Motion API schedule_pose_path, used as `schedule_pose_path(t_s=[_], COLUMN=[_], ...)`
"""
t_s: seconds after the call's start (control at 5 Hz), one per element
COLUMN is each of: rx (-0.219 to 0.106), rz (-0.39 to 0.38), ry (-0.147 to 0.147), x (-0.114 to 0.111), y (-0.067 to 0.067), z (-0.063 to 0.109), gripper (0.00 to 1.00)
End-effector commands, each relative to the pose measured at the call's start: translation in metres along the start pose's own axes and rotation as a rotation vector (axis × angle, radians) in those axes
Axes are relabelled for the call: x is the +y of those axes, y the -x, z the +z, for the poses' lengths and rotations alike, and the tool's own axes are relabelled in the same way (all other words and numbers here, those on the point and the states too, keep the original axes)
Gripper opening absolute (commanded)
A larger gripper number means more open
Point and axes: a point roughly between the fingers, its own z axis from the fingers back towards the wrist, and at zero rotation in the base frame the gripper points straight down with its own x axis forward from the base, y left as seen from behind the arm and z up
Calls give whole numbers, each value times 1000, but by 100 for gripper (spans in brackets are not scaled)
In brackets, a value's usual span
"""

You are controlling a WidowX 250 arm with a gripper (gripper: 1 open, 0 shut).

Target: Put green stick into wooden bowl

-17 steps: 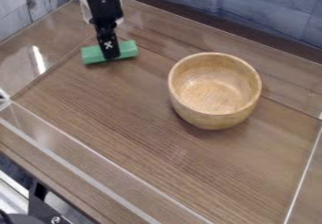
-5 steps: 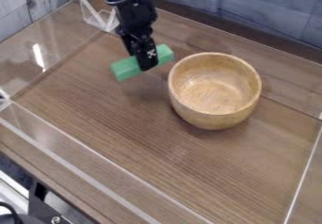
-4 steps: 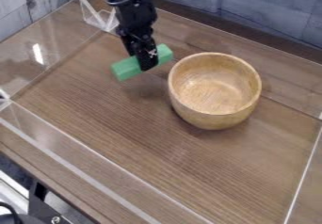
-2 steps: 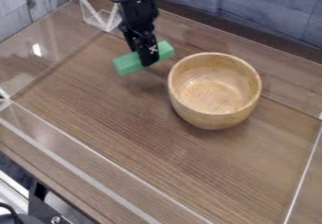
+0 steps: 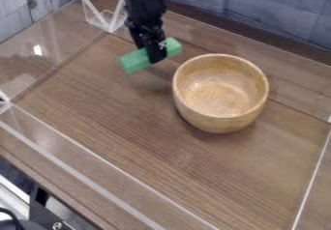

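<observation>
Your pincer is clamped on the green stick, which hangs tilted above the table, just left of the wooden bowl and not yet over its rim. The bowl sits upright on the wood.

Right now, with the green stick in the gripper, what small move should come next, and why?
Probably carry it further right, toward the wooden bowl. The gripper holds the green stick above the table, left of the bowl's rim and not yet over its hollow, so opening now would likely drop it outside.
</observation>
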Motion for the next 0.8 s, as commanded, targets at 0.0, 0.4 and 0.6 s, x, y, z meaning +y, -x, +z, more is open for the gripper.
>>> schedule_pose_path(t_s=[0.0,0.4,0.6], rx=[-36,-67,-84], rz=[37,56,81], ry=[-52,-68,-76], x=[7,-17,-34], y=[-12,-18,-23], z=[11,31,37], gripper=[0,0,0])
